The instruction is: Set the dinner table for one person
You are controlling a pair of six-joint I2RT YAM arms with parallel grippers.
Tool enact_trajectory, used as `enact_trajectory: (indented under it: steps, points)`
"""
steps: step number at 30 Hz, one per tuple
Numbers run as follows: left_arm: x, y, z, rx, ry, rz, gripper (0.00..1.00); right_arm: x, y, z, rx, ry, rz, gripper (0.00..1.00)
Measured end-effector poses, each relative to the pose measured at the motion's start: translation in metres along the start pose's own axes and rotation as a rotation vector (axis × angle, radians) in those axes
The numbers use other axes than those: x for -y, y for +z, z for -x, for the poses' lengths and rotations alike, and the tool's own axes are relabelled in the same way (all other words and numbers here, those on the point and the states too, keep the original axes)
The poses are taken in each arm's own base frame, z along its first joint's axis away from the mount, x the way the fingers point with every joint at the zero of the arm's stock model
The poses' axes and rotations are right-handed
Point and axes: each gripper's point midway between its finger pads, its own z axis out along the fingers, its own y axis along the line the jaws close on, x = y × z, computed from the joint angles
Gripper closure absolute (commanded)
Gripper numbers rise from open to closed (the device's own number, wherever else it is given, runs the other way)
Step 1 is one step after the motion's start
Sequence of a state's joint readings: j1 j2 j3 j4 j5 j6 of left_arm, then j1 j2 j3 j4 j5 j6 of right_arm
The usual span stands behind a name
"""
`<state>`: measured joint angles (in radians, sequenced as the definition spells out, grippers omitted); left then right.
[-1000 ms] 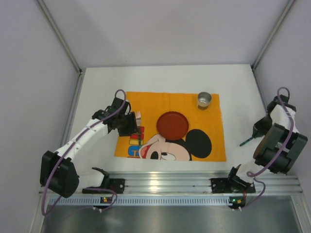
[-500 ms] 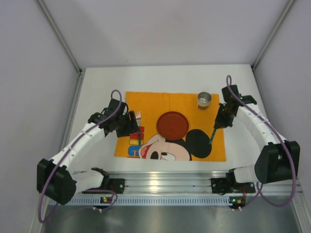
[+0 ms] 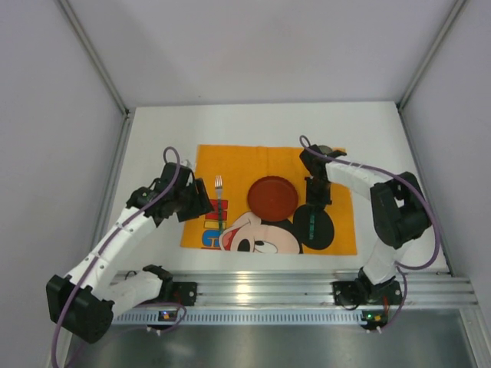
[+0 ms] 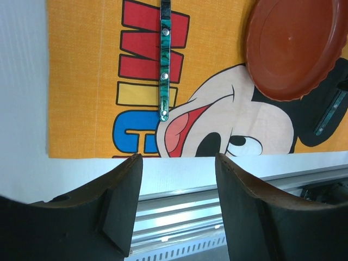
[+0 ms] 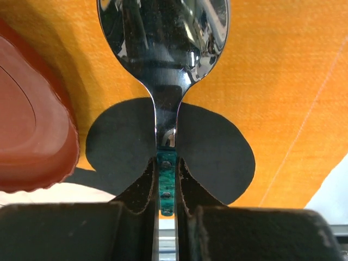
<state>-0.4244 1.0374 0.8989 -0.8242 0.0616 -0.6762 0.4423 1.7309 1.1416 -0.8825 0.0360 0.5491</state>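
Note:
The white dinner table [image 3: 157, 149] carries an orange Mickey Mouse placemat [image 3: 238, 161]. A red plate [image 3: 272, 197] sits at the mat's middle. A fork [image 3: 219, 201] with a green handle lies on the mat left of the plate; it also shows in the left wrist view [image 4: 165, 70]. My left gripper [image 3: 201, 203] is open and empty, just left of the fork. My right gripper [image 3: 314, 201] is shut on a spoon [image 5: 163, 38] by its green handle [image 3: 312, 225]. It holds the spoon low over Mickey's black ear, right of the plate [image 5: 27, 136].
A metal cup at the mat's far right corner is hidden behind my right arm. A ribbed aluminium rail [image 3: 268, 287] runs along the table's near edge. Grey walls close in the left, right and far sides.
My right arm has swung from the table's right side over the mat, carrying the spoon to beside the plate. My left gripper has opened wider, still just left of the fork.

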Motion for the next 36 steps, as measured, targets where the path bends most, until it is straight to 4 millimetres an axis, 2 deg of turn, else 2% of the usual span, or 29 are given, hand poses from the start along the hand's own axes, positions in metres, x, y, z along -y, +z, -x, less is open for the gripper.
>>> enact_trajectory:
  steps: [8, 11, 12, 13, 15, 24, 29, 33, 35, 36]
  points:
    - [-0.005, 0.000, 0.000, 0.004, -0.020, 0.026, 0.39, -0.003, 0.004, 0.019, 0.038, -0.041, -0.038, 0.99]
    - [-0.005, 0.001, -0.001, 0.000, -0.026, 0.033, 0.39, -0.006, 0.003, 0.030, 0.060, -0.053, -0.044, 0.86]
    - [-0.005, 0.002, -0.001, -0.002, -0.028, 0.036, 0.39, -0.006, 0.003, 0.032, 0.061, -0.057, -0.046, 0.80]
    - [-0.006, 0.003, -0.001, -0.006, -0.030, 0.039, 0.39, -0.007, 0.004, 0.034, 0.063, -0.058, -0.047, 0.68]
    - [-0.007, 0.007, -0.002, -0.018, -0.032, 0.048, 0.39, -0.007, 0.004, 0.035, 0.064, -0.063, -0.051, 0.60]
    - [-0.008, 0.023, -0.001, -0.053, -0.031, 0.076, 0.39, -0.002, -0.003, 0.036, 0.070, -0.077, -0.072, 0.58]
    - [0.001, 0.026, 0.012, -0.049, -0.001, 0.079, 0.39, -0.008, -0.034, 0.037, 0.146, -0.084, -0.025, 0.50]
    - [0.013, 0.021, 0.044, 0.016, 0.048, 0.093, 0.38, -0.019, -0.076, 0.035, 0.269, -0.123, 0.034, 0.51]
    - [0.022, 0.013, 0.066, 0.079, 0.072, 0.093, 0.38, -0.024, -0.107, 0.033, 0.392, -0.149, 0.048, 0.39]
    - [0.028, 0.006, 0.081, 0.125, 0.086, 0.090, 0.38, -0.029, -0.129, 0.030, 0.477, -0.166, 0.080, 0.33]
